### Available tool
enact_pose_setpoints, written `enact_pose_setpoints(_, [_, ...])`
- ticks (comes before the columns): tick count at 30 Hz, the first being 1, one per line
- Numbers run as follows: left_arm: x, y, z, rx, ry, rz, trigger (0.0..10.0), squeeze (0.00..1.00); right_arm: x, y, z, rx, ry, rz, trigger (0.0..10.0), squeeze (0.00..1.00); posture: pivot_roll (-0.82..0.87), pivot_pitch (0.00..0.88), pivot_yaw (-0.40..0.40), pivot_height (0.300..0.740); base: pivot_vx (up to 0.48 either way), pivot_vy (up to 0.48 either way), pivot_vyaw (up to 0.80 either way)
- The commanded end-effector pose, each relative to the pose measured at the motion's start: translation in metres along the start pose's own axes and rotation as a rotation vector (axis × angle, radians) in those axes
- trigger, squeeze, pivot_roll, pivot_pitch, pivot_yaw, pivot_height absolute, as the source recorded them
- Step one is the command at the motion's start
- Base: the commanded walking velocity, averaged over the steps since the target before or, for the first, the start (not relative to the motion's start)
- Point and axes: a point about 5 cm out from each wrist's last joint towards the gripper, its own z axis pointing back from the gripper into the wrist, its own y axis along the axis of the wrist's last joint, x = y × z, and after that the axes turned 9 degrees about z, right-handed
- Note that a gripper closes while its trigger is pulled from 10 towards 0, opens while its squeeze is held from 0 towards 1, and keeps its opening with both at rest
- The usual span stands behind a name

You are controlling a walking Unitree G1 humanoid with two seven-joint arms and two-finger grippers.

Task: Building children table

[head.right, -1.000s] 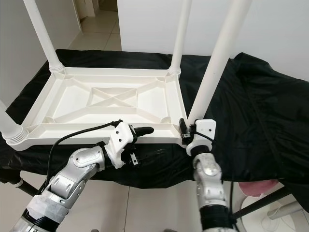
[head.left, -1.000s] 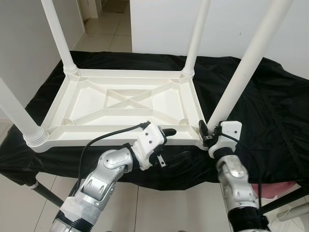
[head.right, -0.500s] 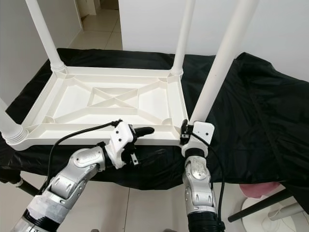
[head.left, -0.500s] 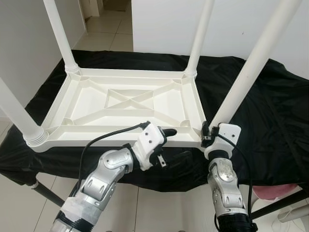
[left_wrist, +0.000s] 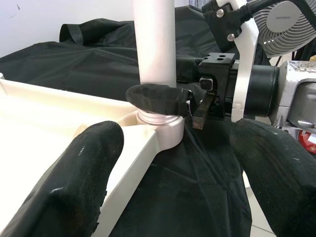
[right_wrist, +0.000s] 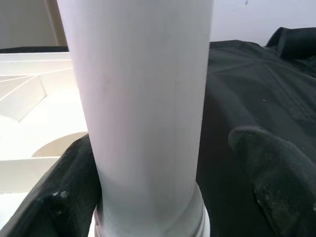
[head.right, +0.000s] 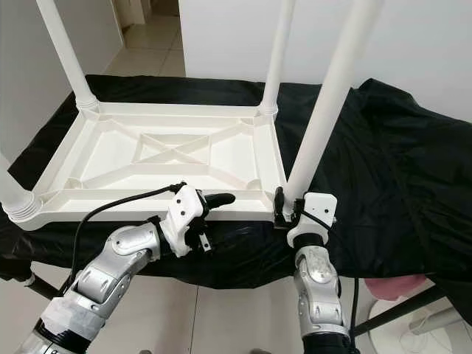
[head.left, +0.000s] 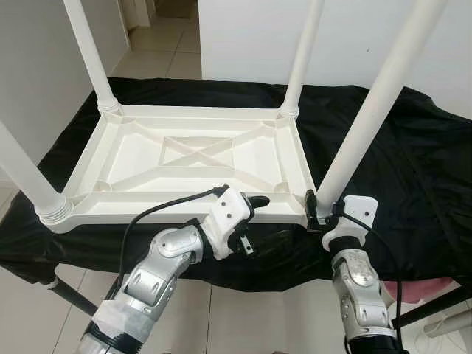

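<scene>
A white plastic children's table (head.left: 193, 151) lies upside down on a black cloth, with its legs standing up. My right gripper (head.left: 318, 212) is at the base of the near right leg (head.left: 361, 125). It is open, with one finger against the leg (right_wrist: 143, 98) and the other finger (right_wrist: 276, 173) a little apart from it. My left gripper (head.left: 252, 223) is open at the table's near rim. Its upper finger (head.left: 258, 201) lies over the rim and its lower finger (head.left: 247, 247) hangs before the cloth. Nothing is held.
The black cloth (head.left: 413, 169) covers the support and hangs over the front edge. A pink object (head.left: 442, 284) and a fan (left_wrist: 291, 24) are at the lower right. A tiled floor and a doorway lie behind at the left, with white walls around.
My right wrist has shifted slightly right and down at the foot of the near right leg, and its forearm has swung. The left gripper stays at the rim.
</scene>
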Motion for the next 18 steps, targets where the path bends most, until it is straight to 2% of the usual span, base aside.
enact_pose_setpoints(1, [0.002, -0.003, 0.001, -0.031, -0.032, -0.02, 10.0, 0.0, 0.007, -0.002, 0.0, 0.011, 0.11, -0.006, 10.0, 0.0, -0.08, 0.0, -0.001, 0.74, 0.0, 0.0, 0.0])
enact_pose_setpoints(2, [0.002, -0.003, 0.001, -0.031, -0.032, -0.02, 10.0, 0.0, 0.007, -0.002, 0.0, 0.011, 0.11, -0.006, 10.0, 0.0, -0.08, 0.0, -0.001, 0.74, 0.0, 0.0, 0.0])
enact_pose_setpoints(3, [0.001, -0.003, 0.001, -0.036, -0.033, -0.026, 10.0, 0.0, 0.011, 0.0, -0.005, 0.025, 0.197, -0.001, 10.0, 0.0, -0.08, 0.0, 0.0, 0.74, 0.0, 0.0, 0.0])
enact_pose_setpoints(5, [0.001, -0.003, 0.001, -0.036, -0.033, -0.026, 10.0, 0.0, 0.011, 0.0, -0.005, 0.025, 0.197, -0.001, 10.0, 0.0, -0.08, 0.0, 0.0, 0.74, 0.0, 0.0, 0.0])
enact_pose_setpoints(7, [0.001, -0.003, 0.0, -0.04, -0.034, -0.032, 10.0, 0.0, 0.015, 0.003, -0.013, 0.049, 0.335, 0.033, 10.0, 0.0, -0.08, 0.0, 0.001, 0.74, 0.0, 0.0, 0.0])
enact_pose_setpoints(8, [0.001, -0.003, 0.0, -0.04, -0.034, -0.032, 10.0, 0.0, 0.015, 0.003, -0.013, 0.049, 0.335, 0.033, 10.0, 0.0, -0.08, 0.0, 0.001, 0.74, 0.0, 0.0, 0.0])
enact_pose_setpoints(9, [0.0, -0.002, -0.001, -0.041, -0.034, -0.036, 10.0, 0.0, 0.016, 0.003, -0.018, 0.049, 0.391, 0.046, 10.0, 0.0, -0.08, 0.0, 0.001, 0.74, 0.0, 0.0, 0.0])
enact_pose_setpoints(10, [0.0, -0.002, -0.001, -0.041, -0.034, -0.036, 10.0, 0.0, 0.016, 0.003, -0.018, 0.049, 0.391, 0.046, 10.0, 0.0, -0.08, 0.0, 0.001, 0.74, 0.0, 0.0, 0.0])
enact_pose_setpoints(13, [0.0, -0.001, -0.003, -0.039, -0.035, -0.042, 10.0, 0.0, 0.013, 0.002, -0.028, 0.039, 0.514, 0.065, 10.0, 0.0, -0.08, 0.0, 0.001, 0.74, 0.0, 0.0, 0.0])
enact_pose_setpoints(18, [0.001, -0.002, -0.005, -0.045, -0.041, -0.055, 10.0, 0.0, 0.008, 0.003, -0.037, 0.03, 0.594, 0.081, 10.0, 0.0, -0.08, 0.0, 0.002, 0.74, 0.0, 0.0, 0.0])
